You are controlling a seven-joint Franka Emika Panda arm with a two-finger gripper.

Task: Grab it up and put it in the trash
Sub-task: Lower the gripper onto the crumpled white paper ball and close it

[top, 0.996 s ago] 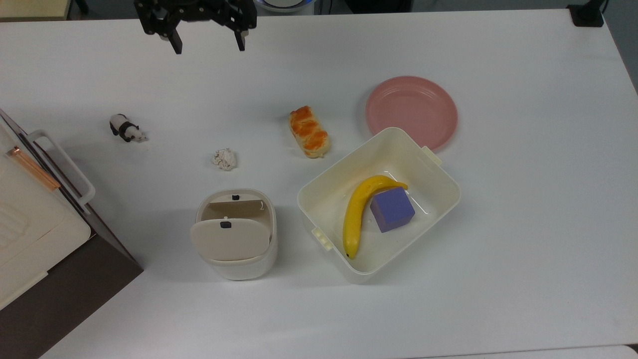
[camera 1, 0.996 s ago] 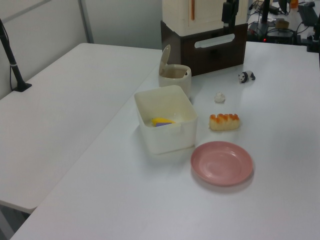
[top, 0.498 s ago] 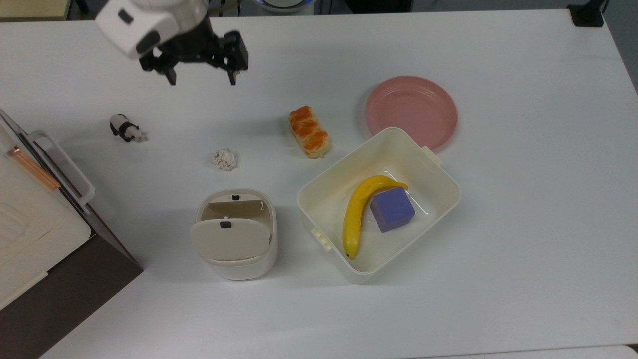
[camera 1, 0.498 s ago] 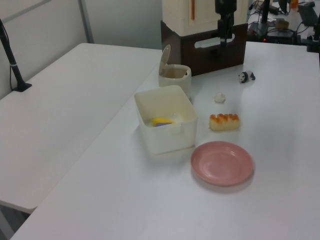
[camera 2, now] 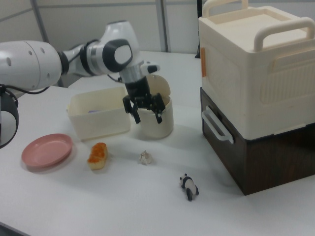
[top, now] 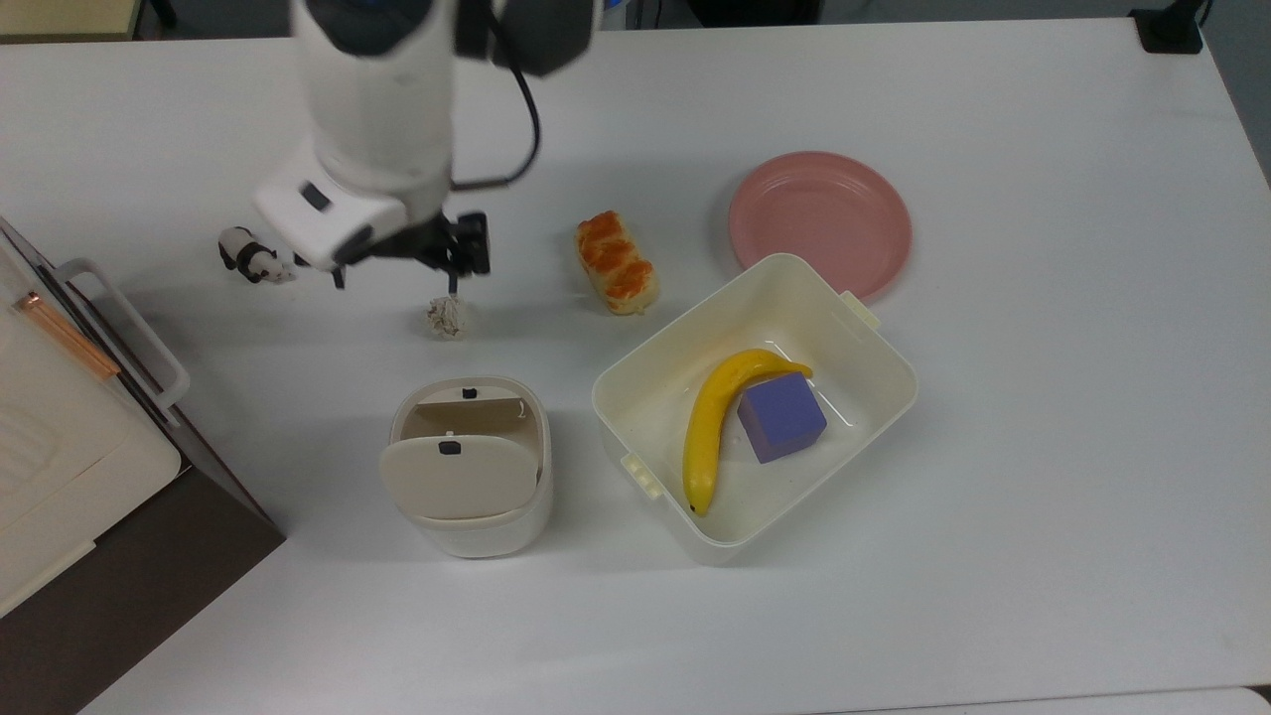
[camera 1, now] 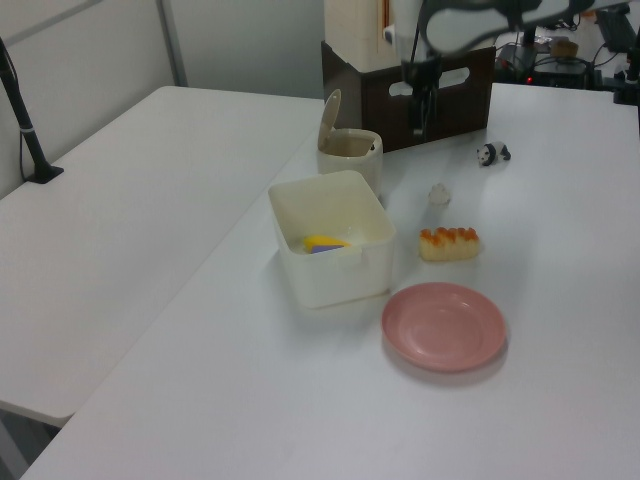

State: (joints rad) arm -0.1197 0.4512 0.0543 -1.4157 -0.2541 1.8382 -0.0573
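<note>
The crumpled off-white paper ball [top: 447, 318] lies on the white table between the panda and the bread, a short way from the trash's open side. It also shows in the right view [camera 2: 145, 157] and the left view [camera 1: 439, 195]. The trash [top: 467, 531] is a small cream bin with its swing lid tipped up [camera 2: 165, 129] [camera 1: 350, 155]. My gripper [top: 397, 283] hangs open above the table, empty; in the top view one fingertip [top: 455, 290] lines up just over the ball. In the right view the gripper [camera 2: 147, 117] is well above the ball, in front of the bin.
A toy panda [top: 250, 256] stands at the top view's left and a bread loaf [top: 616, 263] right of the ball. A pink plate [top: 820, 223] and a cream tub [top: 775, 298] with a banana and a purple cube lie further right. A large storage box [top: 60, 447] fills the lower left corner.
The arm has swung from the table's far edge toward the ball and come lower, fingers still open. The objects have not moved.
</note>
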